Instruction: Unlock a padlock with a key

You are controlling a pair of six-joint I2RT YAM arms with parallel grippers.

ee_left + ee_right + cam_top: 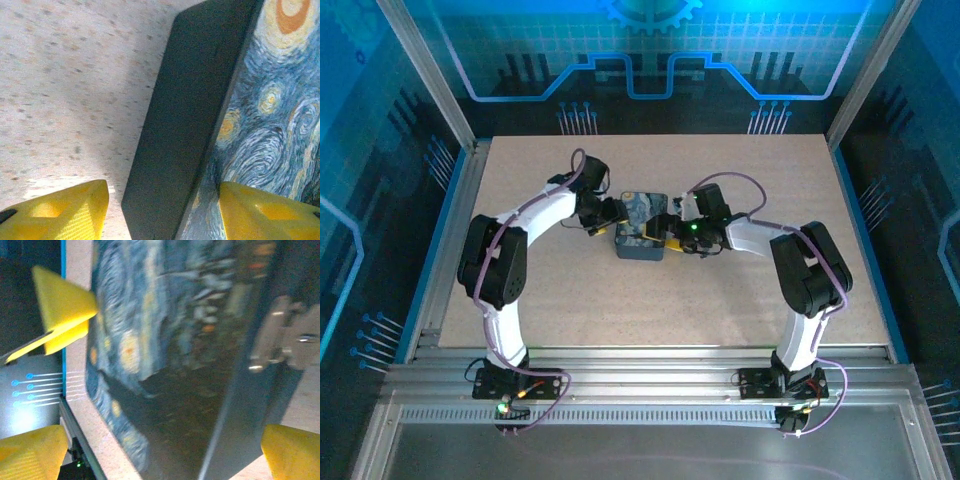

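A dark blue box [641, 226] with a swirly painting print stands mid-table. My left gripper [608, 215] is at its left side, my right gripper [668, 233] at its right. In the left wrist view the box's dark wall [180, 130] runs between the open yellow jaws [164, 186]. One finger hangs over the table with a gap to the wall, the other over the printed lid. The right gripper [164, 432] stands wide open astride the box [175, 390]. A blurred silver metal piece [280, 335] sits on the box's dark wall; I cannot tell whether it is the padlock. The key is out of view.
The speckled tabletop [570, 300] lies bare round the box. Aluminium rails [640, 375] border the near edge and blue-lit panels wall the sides. A yellow fingertip [62, 307] of the left gripper shows past the box in the right wrist view.
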